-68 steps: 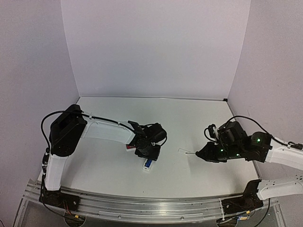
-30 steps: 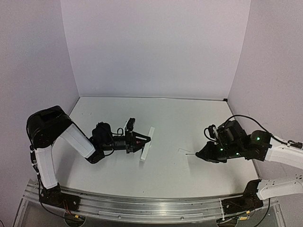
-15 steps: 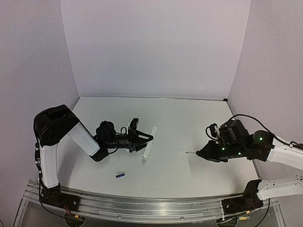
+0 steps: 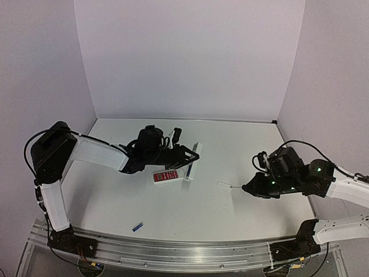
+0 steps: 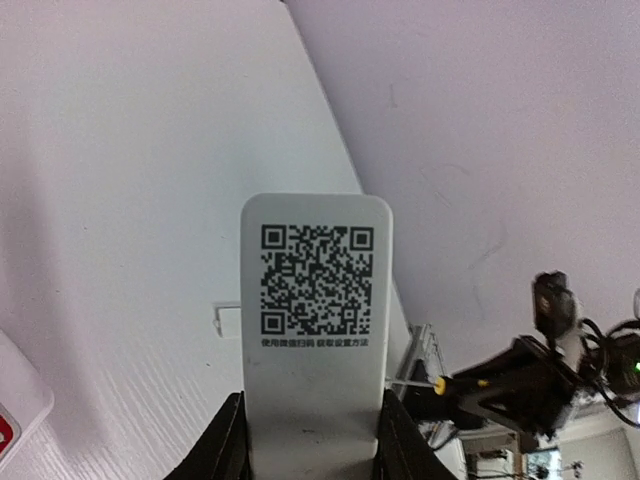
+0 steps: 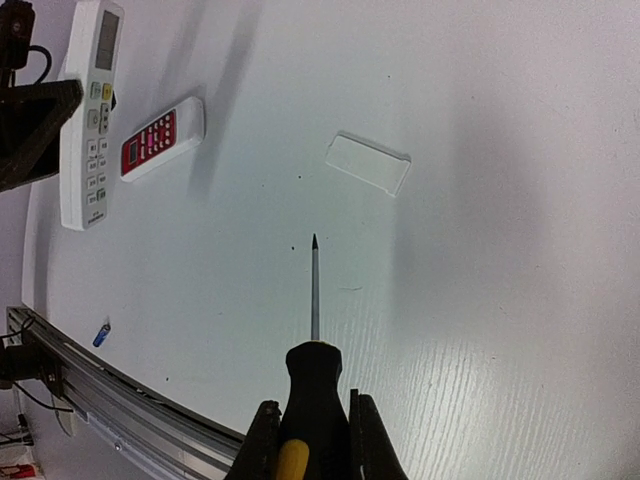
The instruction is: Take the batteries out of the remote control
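Observation:
My left gripper (image 4: 192,156) is shut on the slim white remote control (image 4: 189,173) and holds it off the table, right of the red remote. In the left wrist view its back with the QR sticker (image 5: 315,300) stands between my jaws (image 5: 312,455). In the right wrist view its screen and button side (image 6: 88,110) shows. One blue battery (image 4: 138,227) lies near the front edge, also in the right wrist view (image 6: 101,334). The second battery is in the open back of the white remote. My right gripper (image 4: 253,187) is shut on the screwdriver (image 6: 314,370), tip pointing left.
The red-faced remote (image 4: 166,175) lies on the table just left of the white one. The clear battery cover (image 4: 223,184) lies between the arms, ahead of the screwdriver tip (image 6: 368,163). The metal rail (image 4: 184,254) runs along the front edge.
My left gripper has carried the white remote farther back and to the right, uncovering the red remote. The blue battery has shifted toward the front edge. The right arm has barely moved.

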Controlling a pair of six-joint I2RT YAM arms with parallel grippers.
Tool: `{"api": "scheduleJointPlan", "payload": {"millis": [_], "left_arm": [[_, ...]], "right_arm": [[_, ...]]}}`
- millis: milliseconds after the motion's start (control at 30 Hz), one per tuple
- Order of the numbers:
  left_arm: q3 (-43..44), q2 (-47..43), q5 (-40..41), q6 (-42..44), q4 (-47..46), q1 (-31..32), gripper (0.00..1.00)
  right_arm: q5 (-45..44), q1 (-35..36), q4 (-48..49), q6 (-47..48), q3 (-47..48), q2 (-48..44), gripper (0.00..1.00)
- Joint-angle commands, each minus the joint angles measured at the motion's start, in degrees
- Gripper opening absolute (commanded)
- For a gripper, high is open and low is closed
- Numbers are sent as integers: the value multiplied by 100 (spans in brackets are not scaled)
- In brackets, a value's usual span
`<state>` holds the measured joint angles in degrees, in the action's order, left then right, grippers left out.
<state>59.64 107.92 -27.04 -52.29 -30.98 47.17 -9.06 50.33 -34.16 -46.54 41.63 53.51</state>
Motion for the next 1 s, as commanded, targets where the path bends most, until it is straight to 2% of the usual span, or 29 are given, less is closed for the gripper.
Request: {"api": "scheduleJointPlan", "payload": {"millis": [0, 167, 300, 567, 800, 900, 967], "left_arm": [[1140, -139, 2059, 1491, 3741, 581, 0], [2068, 620, 3070, 1811, 5487, 1051, 0], [2524, 1099, 3760, 1846, 6188, 1396, 0], [2257, 957, 3924, 2243, 5777, 1627, 0], [2108, 933, 3996, 2796, 5777, 1791, 1], [2064, 891, 3940, 2899, 5721, 1842, 11], [2070, 877, 3912, 2837, 5728, 1844, 22]], "right_arm": [[-235, 14, -104, 97, 262, 86, 0], [-304, 13, -189, 181, 324, 282, 0], [-338, 13, -222, 228, 356, 384, 0], [-278, 15, -219, 285, 411, 514, 0], [-209, 17, -216, 283, 389, 510, 0], [-193, 15, -213, 277, 390, 512, 0], [-177, 16, -213, 274, 389, 522, 0]]}}
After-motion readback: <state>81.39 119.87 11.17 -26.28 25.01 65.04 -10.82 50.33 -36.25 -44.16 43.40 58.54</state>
